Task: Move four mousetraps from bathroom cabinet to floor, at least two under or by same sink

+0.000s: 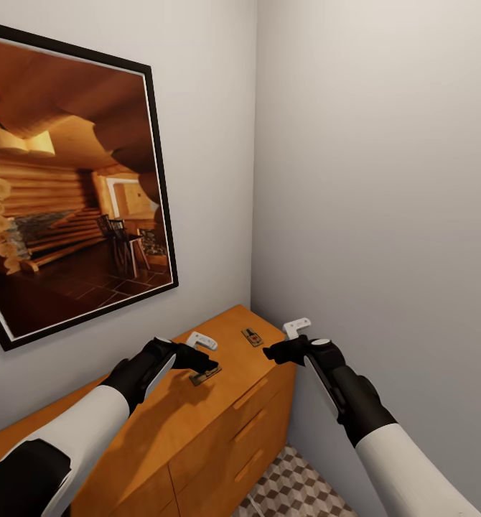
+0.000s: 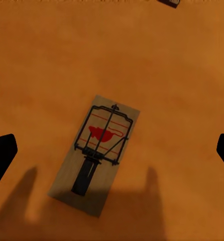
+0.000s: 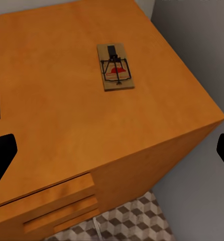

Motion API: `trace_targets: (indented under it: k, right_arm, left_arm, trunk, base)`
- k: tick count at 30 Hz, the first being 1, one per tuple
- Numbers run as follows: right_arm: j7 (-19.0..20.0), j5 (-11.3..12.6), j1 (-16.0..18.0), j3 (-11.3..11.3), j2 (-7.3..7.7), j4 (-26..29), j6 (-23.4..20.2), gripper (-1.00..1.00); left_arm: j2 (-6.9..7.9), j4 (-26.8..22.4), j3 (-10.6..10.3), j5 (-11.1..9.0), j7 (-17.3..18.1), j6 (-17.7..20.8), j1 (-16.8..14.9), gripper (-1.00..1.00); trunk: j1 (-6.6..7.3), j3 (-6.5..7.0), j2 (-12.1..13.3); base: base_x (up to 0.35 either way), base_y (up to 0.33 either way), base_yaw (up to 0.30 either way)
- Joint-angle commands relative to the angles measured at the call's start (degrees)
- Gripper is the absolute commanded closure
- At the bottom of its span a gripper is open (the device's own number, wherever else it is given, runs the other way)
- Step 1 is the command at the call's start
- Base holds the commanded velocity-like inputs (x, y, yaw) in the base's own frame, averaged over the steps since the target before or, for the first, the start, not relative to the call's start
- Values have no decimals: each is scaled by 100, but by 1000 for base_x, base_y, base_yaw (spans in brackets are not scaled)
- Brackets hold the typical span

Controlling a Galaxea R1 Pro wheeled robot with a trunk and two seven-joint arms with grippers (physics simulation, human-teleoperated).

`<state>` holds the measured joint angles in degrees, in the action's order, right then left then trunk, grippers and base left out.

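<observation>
Two mousetraps lie flat on the cabinet (image 1: 197, 438) top. One mousetrap (image 1: 205, 374) sits just under my left gripper (image 1: 207, 357), which hovers above it, open, with its dark fingertips (image 2: 1, 153) wide on either side of the trap (image 2: 97, 153). The other mousetrap (image 1: 252, 337) lies near the cabinet's far right corner. My right gripper (image 1: 284, 339) hangs open beside that corner, a little off the edge, empty, looking down at this trap (image 3: 115, 66). The bathroom floor (image 1: 298, 488) with its cube pattern shows below the cabinet front. The sink is out of view.
A large framed picture (image 1: 68, 187) of a log cabin interior hangs on the wall behind the cabinet. A grey wall (image 1: 384, 215) closes the corner right of the cabinet, leaving a narrow gap. Wooden bar handles (image 1: 249, 393) run across the drawer fronts.
</observation>
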<state>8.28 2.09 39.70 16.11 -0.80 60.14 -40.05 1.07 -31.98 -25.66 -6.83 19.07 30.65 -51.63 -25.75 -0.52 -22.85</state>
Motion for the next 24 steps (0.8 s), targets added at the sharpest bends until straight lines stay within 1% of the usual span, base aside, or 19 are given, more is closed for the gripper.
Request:
trace_targets:
  k: [1,10,24]
  right_arm:
    - [0,19,3,7,0,1,-19,-100]
    - [2,17,3,56,1,-10,12,-100]
    - [-2,13,3,69,-7,-11,18,-100]
  left_arm:
    - [8,-9,-36,-60,-17,32,-4,-100]
    - [13,-16,-36,-58,-17,30,-4,-100]
    - [-2,-18,-36,-56,-17,29,-5,-100]
  trunk:
    - [-3,-6,-7]
    - [-3,-6,-7]
    - [-3,-6,-7]
  base:
    - [0,0,0]
    - [0,0,0]
    - [0,0,0]
